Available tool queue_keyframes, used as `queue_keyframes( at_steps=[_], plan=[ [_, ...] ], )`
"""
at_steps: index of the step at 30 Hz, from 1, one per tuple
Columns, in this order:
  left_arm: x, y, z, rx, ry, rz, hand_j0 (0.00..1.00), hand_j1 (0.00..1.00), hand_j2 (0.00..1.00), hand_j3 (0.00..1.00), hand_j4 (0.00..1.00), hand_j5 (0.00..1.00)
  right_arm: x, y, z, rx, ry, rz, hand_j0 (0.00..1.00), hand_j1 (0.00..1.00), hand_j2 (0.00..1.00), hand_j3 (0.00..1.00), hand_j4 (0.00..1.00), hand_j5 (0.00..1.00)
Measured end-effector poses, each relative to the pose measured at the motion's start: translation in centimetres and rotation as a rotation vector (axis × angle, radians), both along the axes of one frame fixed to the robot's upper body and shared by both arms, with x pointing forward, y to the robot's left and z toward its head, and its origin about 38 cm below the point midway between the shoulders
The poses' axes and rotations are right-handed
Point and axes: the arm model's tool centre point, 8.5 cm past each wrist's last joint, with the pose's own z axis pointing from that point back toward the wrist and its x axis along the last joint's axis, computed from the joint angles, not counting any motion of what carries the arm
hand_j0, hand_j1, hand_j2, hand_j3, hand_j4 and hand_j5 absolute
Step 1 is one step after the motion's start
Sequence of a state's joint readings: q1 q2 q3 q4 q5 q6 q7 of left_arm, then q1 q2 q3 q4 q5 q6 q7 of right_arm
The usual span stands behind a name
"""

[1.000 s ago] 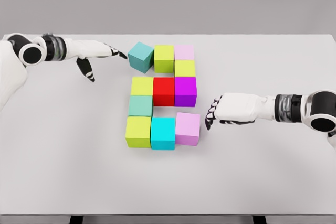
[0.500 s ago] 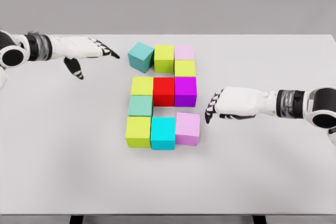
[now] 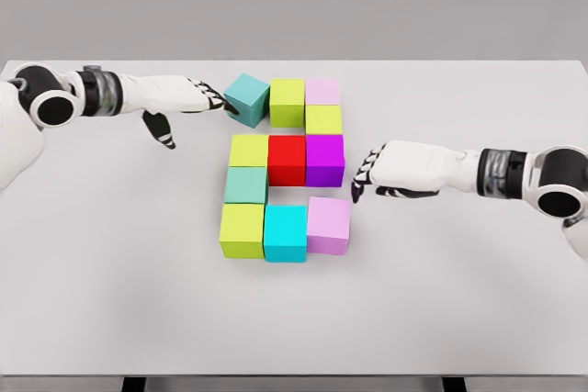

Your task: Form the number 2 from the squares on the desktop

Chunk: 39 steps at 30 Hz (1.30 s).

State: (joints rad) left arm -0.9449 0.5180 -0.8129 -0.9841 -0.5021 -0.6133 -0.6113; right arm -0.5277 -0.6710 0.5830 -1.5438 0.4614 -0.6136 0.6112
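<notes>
One teal cube (image 3: 246, 99) touches the left hand's (image 3: 184, 98) extended fingertips (image 3: 226, 106).

Both arms are glossy white with black round joints and grey-banded wrists; left hand (image 3: 179, 96) and right hand (image 3: 395, 170) have black fingertips.

Eleven coloured cubes (image 3: 285, 168) sit mid-frame as a near-complete 2, flush in rows except the teal cube (image 3: 247, 99) at the upper left, which is turned askew, and the pale-pink cube (image 3: 328, 225) at the lower right, set slightly off line.
</notes>
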Motion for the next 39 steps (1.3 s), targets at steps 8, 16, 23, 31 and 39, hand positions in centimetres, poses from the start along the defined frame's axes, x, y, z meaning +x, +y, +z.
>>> queue_keyframes(
  at_steps=[8,16,23,31,39],
  plan=[
    [-0.2,-0.9,-0.6,-0.011,0.011,-0.015,1.0,1.0,1.0,1.0,1.0,1.0,0.7,0.2,-0.2,0.026,0.007,-0.021,0.54,0.54,0.54,0.54,0.54,0.54],
    [-0.5,-1.4,-1.0,-0.014,0.015,-0.027,1.0,1.0,1.0,1.0,1.0,1.0,0.7,0.6,-0.4,0.039,0.011,-0.019,0.63,0.63,0.63,0.63,0.63,0.63],
    [-0.7,-2.7,-1.0,-0.024,0.014,-0.054,1.0,1.0,1.0,1.0,1.0,1.0,0.7,0.7,-0.4,0.041,0.012,-0.017,0.63,0.63,0.63,0.63,0.63,0.63],
    [-0.8,-3.6,-1.3,-0.027,0.02,-0.07,1.0,1.0,1.0,1.0,1.0,1.0,0.6,0.6,-0.4,0.036,0.012,-0.015,0.56,0.56,0.56,0.56,0.56,0.56],
    [-1.0,-4.2,-1.0,-0.051,0.022,-0.084,1.0,1.0,1.0,1.0,1.0,1.0,0.0,0.8,-0.4,0.027,0.009,0.0,0.56,0.56,0.56,0.56,0.56,0.56]
  ],
)
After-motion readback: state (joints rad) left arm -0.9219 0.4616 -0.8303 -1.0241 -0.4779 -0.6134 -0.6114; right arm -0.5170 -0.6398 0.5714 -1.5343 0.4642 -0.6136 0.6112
